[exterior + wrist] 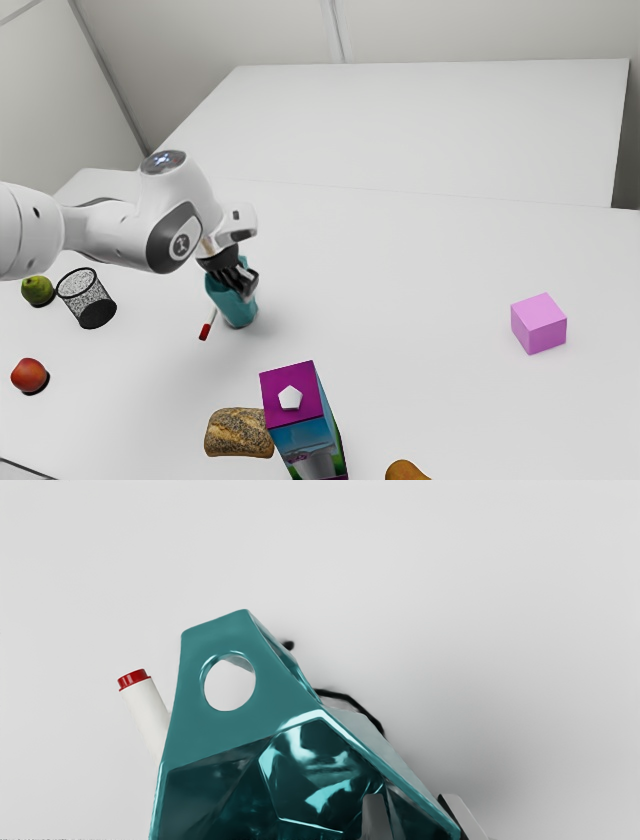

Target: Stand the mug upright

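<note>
While pinching the mug [238,309] by its wall, inside and out, between narrowly parted fingers [376,819], seem to have it roughly upright over the table [420,290], near the marker [144,710]. Probably stiff, light, slick; best held by that wall.

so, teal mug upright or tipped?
Mug is upright or nearly so: the exterior view has its base down, the wrist view looks into its open mouth. Can't tell whether it leans slightly.
</note>
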`<act>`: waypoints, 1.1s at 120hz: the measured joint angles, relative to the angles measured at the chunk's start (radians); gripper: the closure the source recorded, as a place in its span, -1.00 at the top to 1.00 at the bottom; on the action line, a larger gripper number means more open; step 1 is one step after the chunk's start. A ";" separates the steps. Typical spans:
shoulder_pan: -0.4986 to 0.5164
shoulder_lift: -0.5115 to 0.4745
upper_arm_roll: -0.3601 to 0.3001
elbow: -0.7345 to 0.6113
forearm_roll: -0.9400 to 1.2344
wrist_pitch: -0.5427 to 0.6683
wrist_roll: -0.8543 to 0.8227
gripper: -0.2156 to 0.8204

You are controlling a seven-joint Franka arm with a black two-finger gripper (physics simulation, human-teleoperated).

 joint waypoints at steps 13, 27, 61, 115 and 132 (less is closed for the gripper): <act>-0.003 -0.019 -0.001 0.002 -0.003 -0.006 -0.010 -0.14; -0.003 -0.041 -0.001 0.016 -0.007 -0.021 -0.017 0.13; 0.013 -0.047 -0.003 0.228 -0.042 -0.254 -0.037 0.43; 0.007 0.017 -0.014 0.659 -0.056 -0.702 -0.065 0.52; 0.006 0.030 -0.016 0.750 -0.055 -0.802 -0.077 0.53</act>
